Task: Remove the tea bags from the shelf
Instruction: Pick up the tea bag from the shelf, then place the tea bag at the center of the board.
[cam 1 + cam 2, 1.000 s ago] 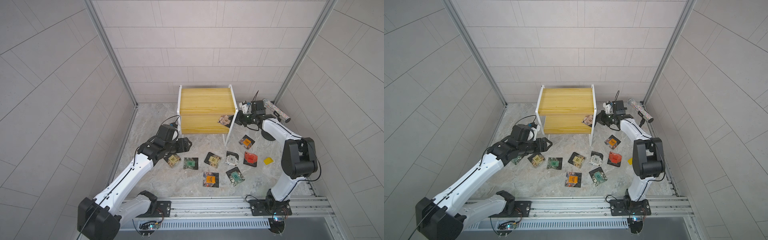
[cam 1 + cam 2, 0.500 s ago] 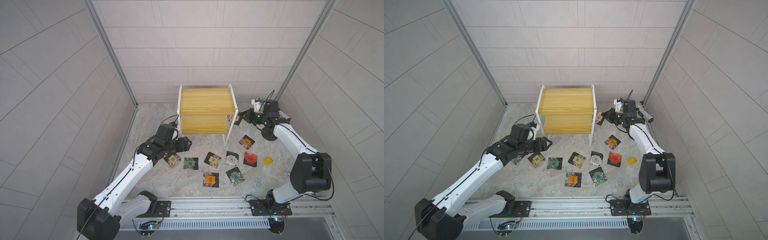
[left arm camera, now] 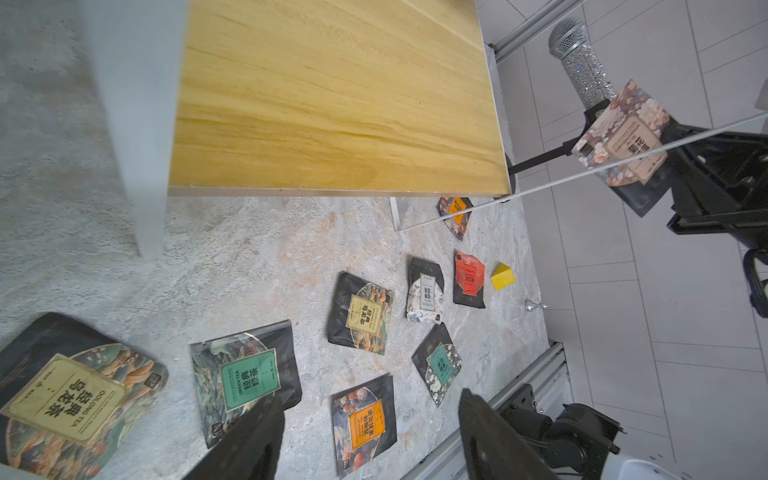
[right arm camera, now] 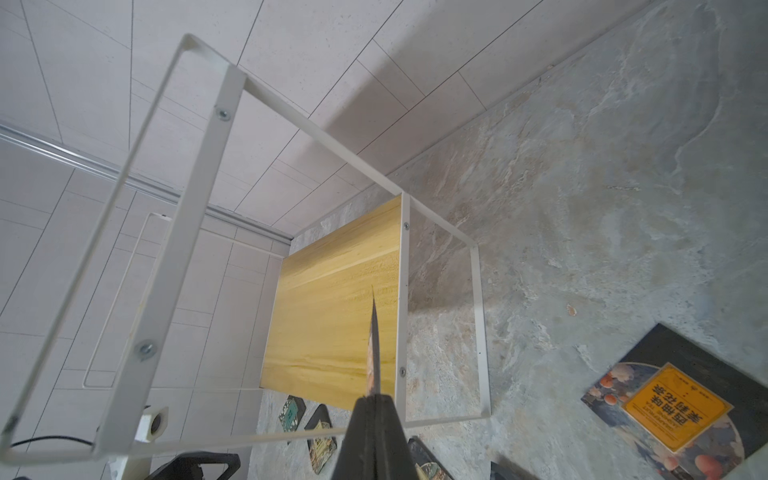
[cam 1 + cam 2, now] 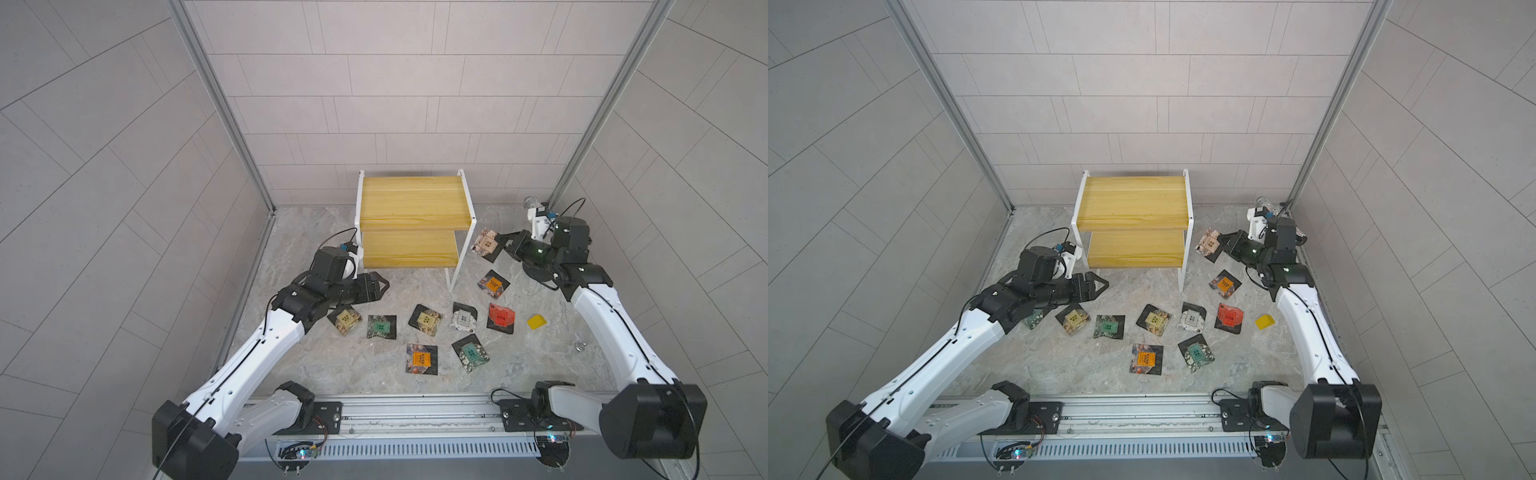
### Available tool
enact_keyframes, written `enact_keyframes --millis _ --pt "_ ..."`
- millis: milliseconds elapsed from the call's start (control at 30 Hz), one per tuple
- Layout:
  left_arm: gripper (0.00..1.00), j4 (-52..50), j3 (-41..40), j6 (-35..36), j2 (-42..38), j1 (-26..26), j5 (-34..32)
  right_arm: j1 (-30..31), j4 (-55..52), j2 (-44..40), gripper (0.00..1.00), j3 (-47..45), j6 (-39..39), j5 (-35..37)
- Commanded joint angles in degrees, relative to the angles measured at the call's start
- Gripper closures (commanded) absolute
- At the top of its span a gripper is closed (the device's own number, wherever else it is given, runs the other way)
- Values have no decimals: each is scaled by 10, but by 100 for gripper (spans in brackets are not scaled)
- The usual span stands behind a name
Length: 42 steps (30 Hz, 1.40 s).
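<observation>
A tea bag with a beige label [image 5: 484, 243] is pinched tight in the right gripper [image 5: 500, 245] and is held up off the stone floor [image 5: 332, 365], just beside the right side of the shelf [image 5: 411, 203]. The left gripper [image 5: 383, 286] is held wide open, low near the front left corner of the shelf, and nothing is held in it. A green tea bag [image 5: 381, 326], an orange tea bag [image 5: 421, 359] and a red tea bag [image 5: 501, 317] are laid flat on the floor in front of the shelf, and what may be one more tea bag [image 5: 1034, 319] is half hidden under the left arm [image 5: 955, 345].
</observation>
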Motion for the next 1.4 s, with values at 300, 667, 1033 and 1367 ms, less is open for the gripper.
enact_keyframes --millis 300,667,1033,1367 --pt "26 45 3 1 -10 -31 88 73 -86 -139 99 -66 -37 -95" --pt "24 94 21 3 19 -95 110 291 11 -101 100 -101 -35 -100" --pt "30 103 18 7 19 -109 130 364 90 -44 100 -87 -21 -97" --pt "57 106 18 14 13 -110 134 365 106 -43 100 -88 -17 -100"
